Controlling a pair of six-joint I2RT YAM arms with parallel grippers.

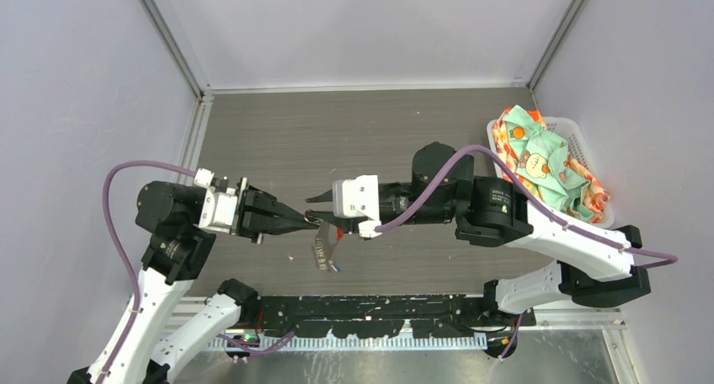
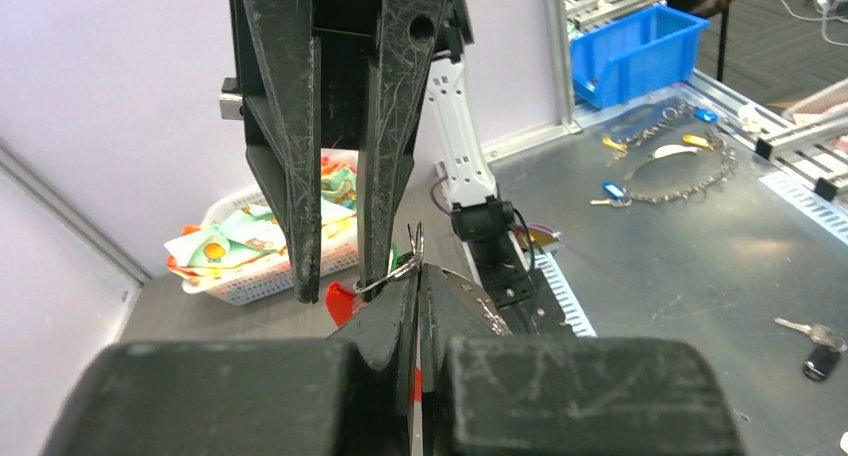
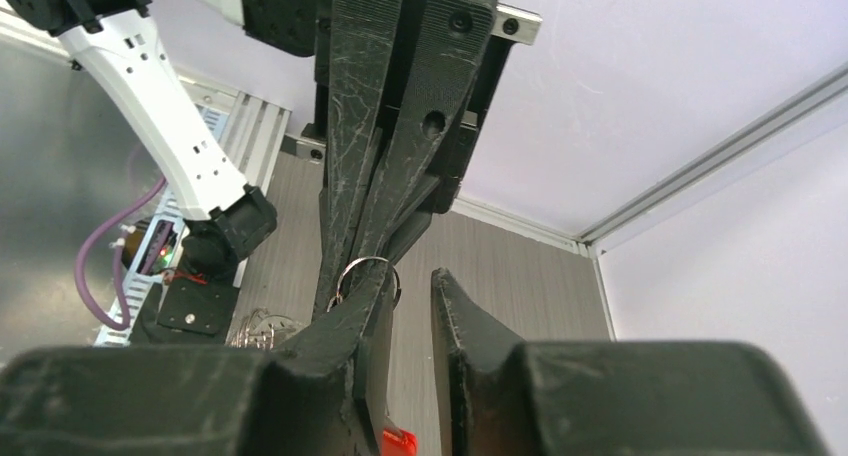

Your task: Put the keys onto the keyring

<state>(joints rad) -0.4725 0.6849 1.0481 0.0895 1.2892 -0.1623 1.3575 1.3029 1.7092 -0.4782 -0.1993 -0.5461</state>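
Observation:
My left gripper (image 1: pixel 310 223) is shut on the keyring (image 1: pixel 325 248). Its tips pinch a thin silver wire ring (image 2: pixel 410 261), and the silvery chain hangs below with a small blue-headed key (image 1: pixel 335 269) at its lower end. A red loop (image 2: pixel 340 301) shows just under the tips. My right gripper (image 3: pixel 412 281) faces the left one tip to tip and stands open. Its left finger (image 3: pixel 372 296) rests against the ring (image 3: pixel 365 268); nothing is between its fingers. A speck of green (image 2: pixel 411 246) shows behind the ring; I cannot tell what it is.
A white basket (image 1: pixel 583 137) of patterned cloth stands at the table's right edge. Beyond the arm bases lies a metal bench with loose chains and coloured keys (image 2: pixel 612 190) and a blue bin (image 2: pixel 640 51). Pale walls enclose the table.

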